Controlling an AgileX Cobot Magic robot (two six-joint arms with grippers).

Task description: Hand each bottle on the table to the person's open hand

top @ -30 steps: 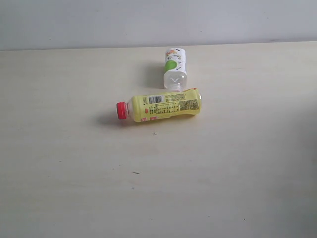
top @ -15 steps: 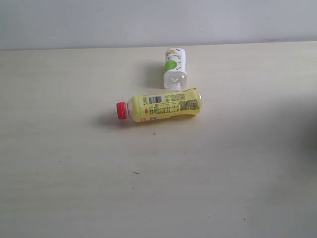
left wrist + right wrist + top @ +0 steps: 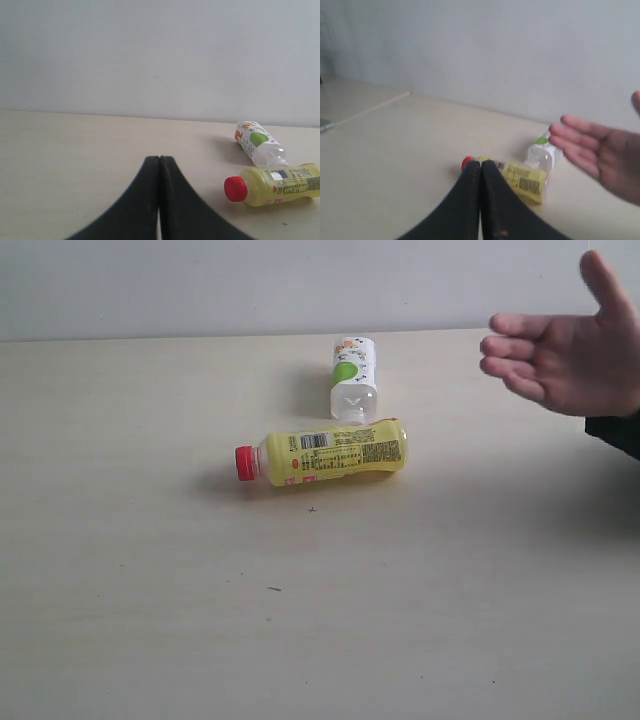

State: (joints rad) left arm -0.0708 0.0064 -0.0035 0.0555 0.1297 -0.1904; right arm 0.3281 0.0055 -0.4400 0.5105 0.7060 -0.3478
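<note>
One broad pale worktop (image 3: 150, 640) fills the exterior view, wood-grained, with a few dark specks on it. Over its right side hovers the person's open hand (image 3: 575, 355), fingers spread and pointing left, black cuff (image 3: 620, 432) at the wrist. My left jaws are pressed flat together, holding nothing, and my right jaws are the same, tight together and empty. Near the middle, the yellow bottle (image 3: 335, 452) lies on its side, red cap (image 3: 245, 462) to the left. Just behind it lies the green-and-white bottle (image 3: 353, 378), neck end toward the yellow one's flank. Touching or not, I cannot tell.
</note>
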